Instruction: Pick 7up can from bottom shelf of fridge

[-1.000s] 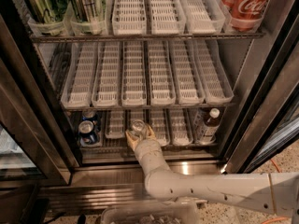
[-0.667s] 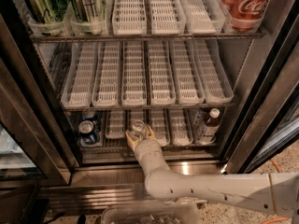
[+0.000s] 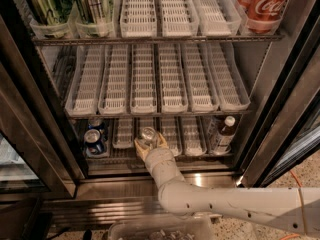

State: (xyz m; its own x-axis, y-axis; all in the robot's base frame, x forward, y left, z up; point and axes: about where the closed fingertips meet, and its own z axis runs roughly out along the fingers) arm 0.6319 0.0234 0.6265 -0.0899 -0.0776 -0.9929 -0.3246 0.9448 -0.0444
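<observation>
Camera view | claw (image 3: 149, 143) clasped on 7up can (image 3: 148, 133) at bottom shelf (image 3: 197, 155) front | slight shift up since earlier frame

gripper (image 3: 148, 144) at bottom shelf (image 3: 122, 154) front hides 7up can (image 3: 148, 133) side, only top shows | arm (image 3: 225, 206) cut by right edge | Coke can (image 3: 265, 4), green can (image 3: 42, 4) cut by top edge | bottle (image 3: 222, 134) label unreadable

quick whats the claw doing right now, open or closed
claw: closed on the 7up can, at the front of the bottom shelf
</observation>
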